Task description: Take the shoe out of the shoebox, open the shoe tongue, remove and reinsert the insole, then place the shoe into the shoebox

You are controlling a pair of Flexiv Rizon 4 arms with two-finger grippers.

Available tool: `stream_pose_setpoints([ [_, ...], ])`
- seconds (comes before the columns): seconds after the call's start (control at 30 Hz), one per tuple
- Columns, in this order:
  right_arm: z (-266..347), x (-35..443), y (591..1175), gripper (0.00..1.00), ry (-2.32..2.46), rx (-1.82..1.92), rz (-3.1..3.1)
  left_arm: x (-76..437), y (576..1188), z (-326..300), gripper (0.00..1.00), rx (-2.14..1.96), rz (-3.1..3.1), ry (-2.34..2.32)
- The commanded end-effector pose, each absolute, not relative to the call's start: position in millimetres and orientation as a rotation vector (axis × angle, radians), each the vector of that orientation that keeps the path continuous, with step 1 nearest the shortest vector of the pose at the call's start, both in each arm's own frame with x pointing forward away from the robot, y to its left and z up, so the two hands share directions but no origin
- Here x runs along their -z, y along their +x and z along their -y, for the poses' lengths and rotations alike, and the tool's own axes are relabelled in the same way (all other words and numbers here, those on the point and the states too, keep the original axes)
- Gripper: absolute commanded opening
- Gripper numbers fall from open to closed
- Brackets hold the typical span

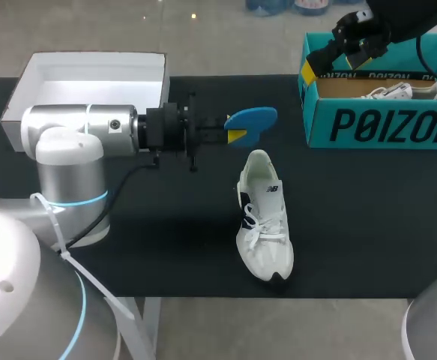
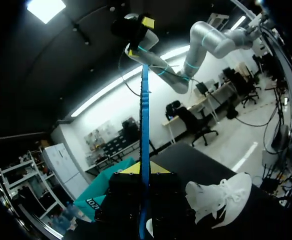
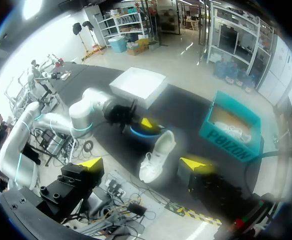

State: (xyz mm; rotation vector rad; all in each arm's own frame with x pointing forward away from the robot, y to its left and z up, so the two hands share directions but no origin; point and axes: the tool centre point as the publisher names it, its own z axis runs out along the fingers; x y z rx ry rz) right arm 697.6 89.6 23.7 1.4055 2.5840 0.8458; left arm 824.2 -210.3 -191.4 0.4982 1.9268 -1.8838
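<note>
**Insole clamped in left gripper, shoe near the front edge**

Your left gripper [image 1: 235, 135] comes in level from the left of the head frame. It is pinching the blue insole [image 1: 252, 119] between its yellow tips. In the left wrist view the insole stands edge-on between the fingers, touched from both sides. It hangs up-left of the heel of the white shoe [image 1: 264, 217], apart from it.

The white shoe sits sole-down at frame centre, heel toward the far side, toe toward the lower edge. The toe is close to the front edge of the table [image 1: 166, 247] (little margin there).

Your right gripper [image 3: 143, 163] is at the upper right of the head frame, overlapping the left corner of the teal shoebox [image 1: 383, 124]. Its fingers are spread wide with nothing between them. The teal shoebox is cut off by the frame's right edge and has another shoe [image 1: 387, 91] inside. A white box [image 1: 91, 75] sits upper left, at the far edge.

Open room: a bare black strip runs between shoe and shoebox, with a wider patch lower left of the shoe.
</note>
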Motion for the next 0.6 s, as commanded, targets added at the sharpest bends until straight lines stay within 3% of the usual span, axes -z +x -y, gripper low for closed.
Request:
stream_pose_setpoints([
  [0.03,-92,-25,700,1.0,1.41,-0.836,-2.588,191,824,211,0.0,1.882,-1.931,0.5],
  [0.37,-92,-25,700,1.0,1.41,-0.836,-2.588,191,824,211,0.0,1.882,-1.931,0.5],
  [0.6,-92,-25,700,1.0,1.41,-0.836,-2.588,163,826,223,0.0,1.52,-1.556,1.15],
])
